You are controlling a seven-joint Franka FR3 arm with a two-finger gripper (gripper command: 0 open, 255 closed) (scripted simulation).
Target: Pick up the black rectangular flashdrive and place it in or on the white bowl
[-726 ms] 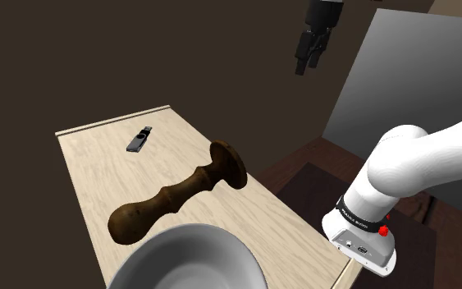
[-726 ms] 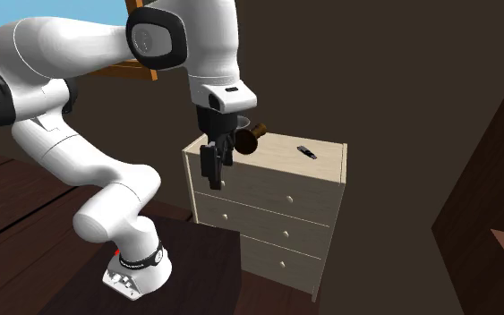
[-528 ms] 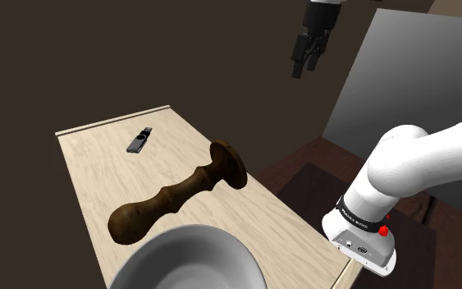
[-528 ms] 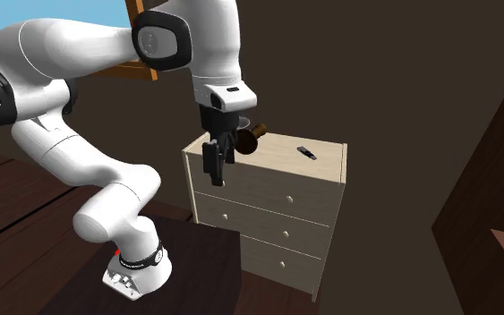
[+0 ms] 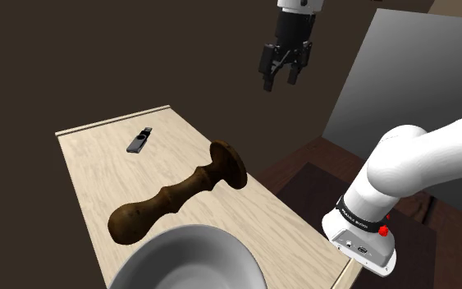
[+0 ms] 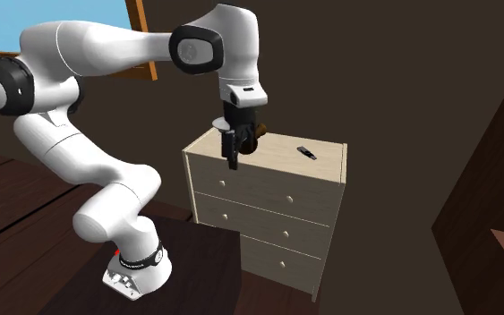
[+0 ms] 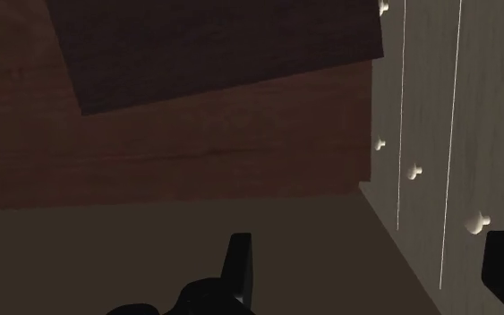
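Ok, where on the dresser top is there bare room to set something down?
Bare top runs along the shoulder view's left edge, beside the flashdrive and wooden piece, and between those two. The near right corner beside the bowl is free too. It's crowded where the piece's round end nears the bowl.

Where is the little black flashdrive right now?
In the shoulder view, the flashdrive lies flat on the dresser top toward its far left end, beyond the brown wooden pestle.

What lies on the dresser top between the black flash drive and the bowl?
In the shoulder view, a brown turned wooden piece lies on its side between flash drive and bowl.
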